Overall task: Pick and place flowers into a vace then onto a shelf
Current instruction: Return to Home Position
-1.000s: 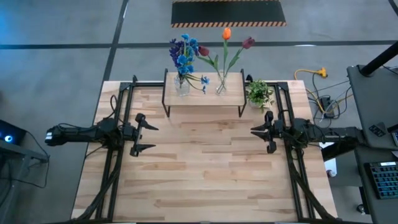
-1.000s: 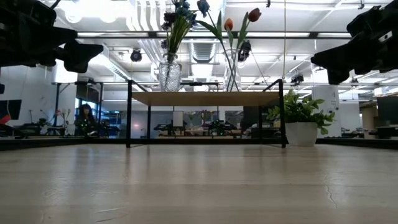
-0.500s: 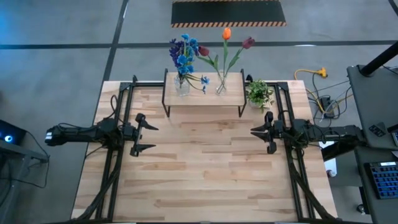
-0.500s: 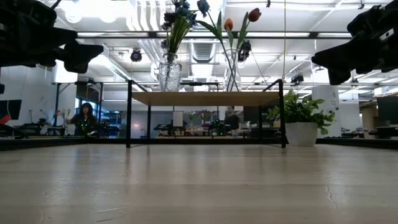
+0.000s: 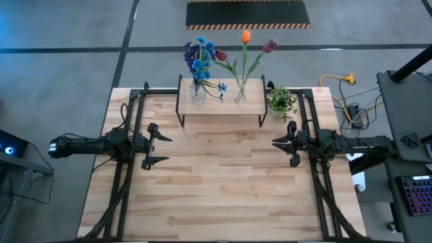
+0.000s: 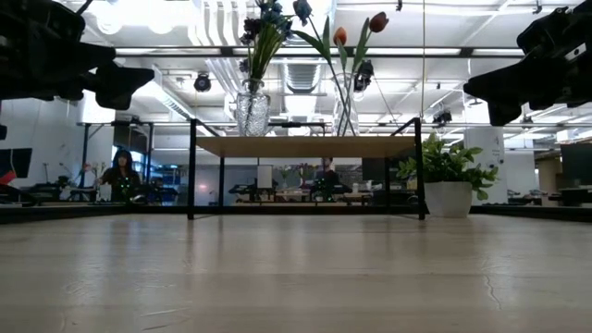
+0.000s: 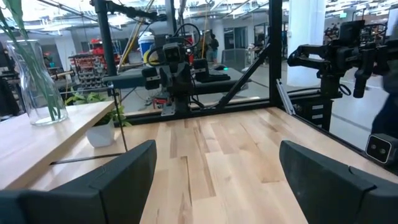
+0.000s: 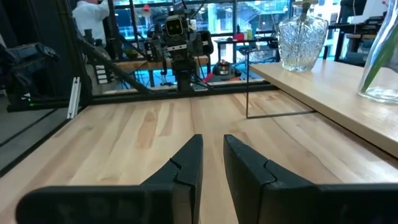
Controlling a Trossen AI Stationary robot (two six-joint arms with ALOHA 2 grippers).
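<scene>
1. Left gripper (image 5: 164, 149) hovers over the table's (image 5: 216, 185) left side, fingers spread wide, holding nothing.
2. Right gripper (image 5: 275, 142) hovers opposite, fingers nearly together, empty.
3. Flowers (image 5: 200, 57) stand in two vases (image 5: 197, 94) on the shelf (image 5: 219, 106), far edge.

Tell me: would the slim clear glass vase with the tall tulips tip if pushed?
Probably top-heavy: the tulips stand far above the slim clear glass vase. Its smooth glass is likely slippery and would break falling off the light wood shelf.
</scene>
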